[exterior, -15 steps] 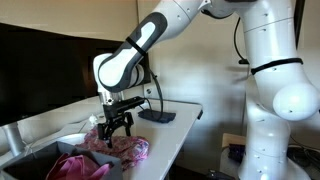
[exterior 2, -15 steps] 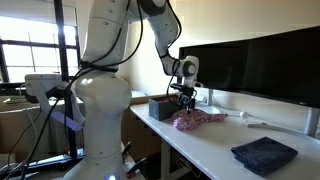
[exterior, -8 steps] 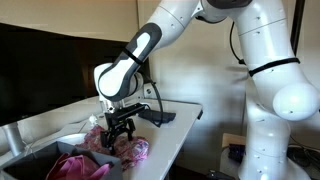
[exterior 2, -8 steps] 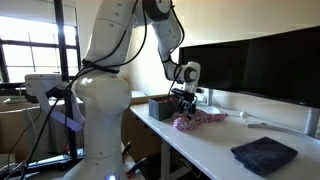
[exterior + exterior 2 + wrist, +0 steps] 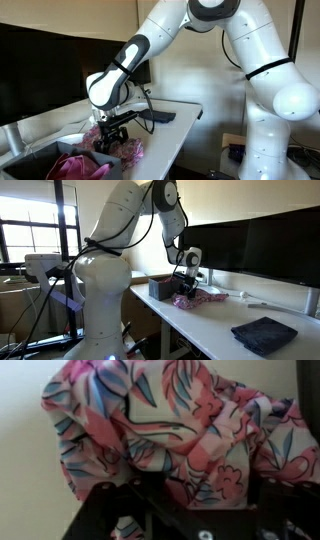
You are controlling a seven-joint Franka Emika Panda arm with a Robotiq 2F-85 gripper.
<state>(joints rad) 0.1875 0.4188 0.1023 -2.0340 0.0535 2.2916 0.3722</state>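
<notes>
A pink floral cloth [image 5: 128,150] lies crumpled on the white table [image 5: 175,130]; it also shows in an exterior view [image 5: 205,298] and fills the wrist view [image 5: 170,420]. My gripper [image 5: 112,140] points down and has come onto the cloth, also seen in an exterior view [image 5: 183,293]. In the wrist view the gripper [image 5: 190,495] has its dark fingers spread apart, with folds of the cloth bunched between them. The fingertips are buried in the fabric and hidden.
A dark folded cloth [image 5: 264,333] lies on the table [image 5: 200,325], also seen in an exterior view [image 5: 157,116]. A grey box [image 5: 160,287] stands beside the gripper. Dark monitors [image 5: 260,240] line the table's back. More pink fabric [image 5: 75,167] sits in the foreground.
The arm has lowered and shifted a little sideways, bringing the gripper from just above the floral cloth down into it.
</notes>
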